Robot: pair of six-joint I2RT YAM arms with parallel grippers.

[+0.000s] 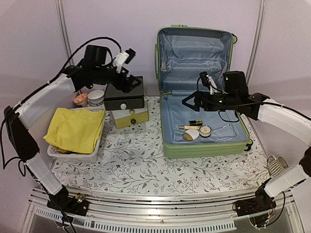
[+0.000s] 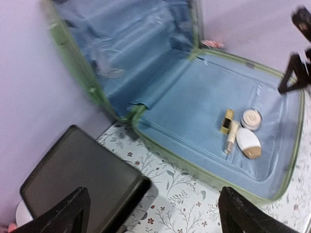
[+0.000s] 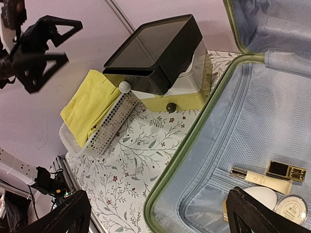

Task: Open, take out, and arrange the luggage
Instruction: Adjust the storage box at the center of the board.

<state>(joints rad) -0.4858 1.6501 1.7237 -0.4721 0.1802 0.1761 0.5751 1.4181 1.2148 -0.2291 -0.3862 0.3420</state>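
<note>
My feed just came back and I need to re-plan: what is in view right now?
suitcase: one, light green with blue lining, right side of the table, open, lid up at the wall
makeup items: four, gold, cream and white, on the suitcase floor
drawer box: one, dark lid over white and yellow drawers, left of the suitcase
basket: one, white, left of the drawer box
cloth: one, yellow, folded in the basket
small bowls: two, white and patterned, behind the basket
tablecloth: one, white floral, under everything
left hand: one, black, open, above the drawer box
right hand: one, black, open, over the suitcase
</note>
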